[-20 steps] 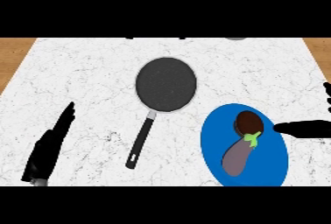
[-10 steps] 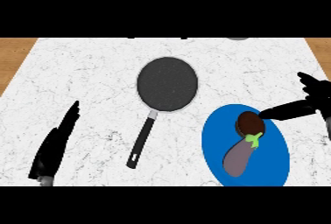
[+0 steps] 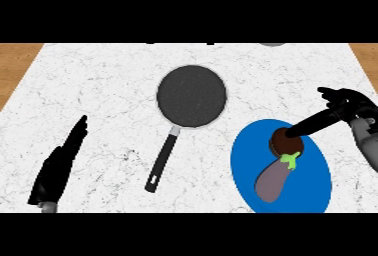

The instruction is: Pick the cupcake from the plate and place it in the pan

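Note:
A dark brown cupcake sits on the upper part of a blue plate at the right of the counter. Just below it on the same plate lies a purple eggplant with a green stem. A round black pan lies near the middle, its handle pointing toward me. My right hand hovers past the plate's upper right rim, open, with one long digit reaching down onto the cupcake's right edge. My left hand rests open at the lower left, fingers pointing away.
The white marble counter ends in wooden floor at both upper corners. A small grey object is cut off at the far edge. Bare counter lies between the pan's handle and the plate.
My right hand has come in from the right edge and moved farther away from me, and its outstretched digit now touches the cupcake. The left hand, pan and plate have not moved.

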You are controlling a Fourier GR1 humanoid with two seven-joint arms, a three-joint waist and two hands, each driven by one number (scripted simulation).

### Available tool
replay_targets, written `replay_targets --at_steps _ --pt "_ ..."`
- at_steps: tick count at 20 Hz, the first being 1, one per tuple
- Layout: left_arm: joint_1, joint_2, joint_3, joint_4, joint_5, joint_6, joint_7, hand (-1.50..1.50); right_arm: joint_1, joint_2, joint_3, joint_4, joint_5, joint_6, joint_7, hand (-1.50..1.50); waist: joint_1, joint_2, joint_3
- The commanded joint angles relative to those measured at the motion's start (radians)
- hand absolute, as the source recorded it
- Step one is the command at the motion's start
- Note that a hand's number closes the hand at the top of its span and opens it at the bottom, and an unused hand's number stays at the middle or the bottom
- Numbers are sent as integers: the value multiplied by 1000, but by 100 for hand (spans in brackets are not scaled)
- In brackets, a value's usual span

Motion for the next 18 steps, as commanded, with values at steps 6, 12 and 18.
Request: replay_targets --at_steps 6,12,18 --pt "-25 2 33 16 -2 -21 12 0 -127 33 32 148 -62 131 191 -150 -10 -1 0" --pt "-11 -36 9 8 -24 -5 7 0 -150 107 114 171 -45 66 271 -150 -15 -4 0" --pt "64 -17 46 18 -9 -33 -63 0 -87 108 133 221 -49 80 199 -150 -16 -5 0"
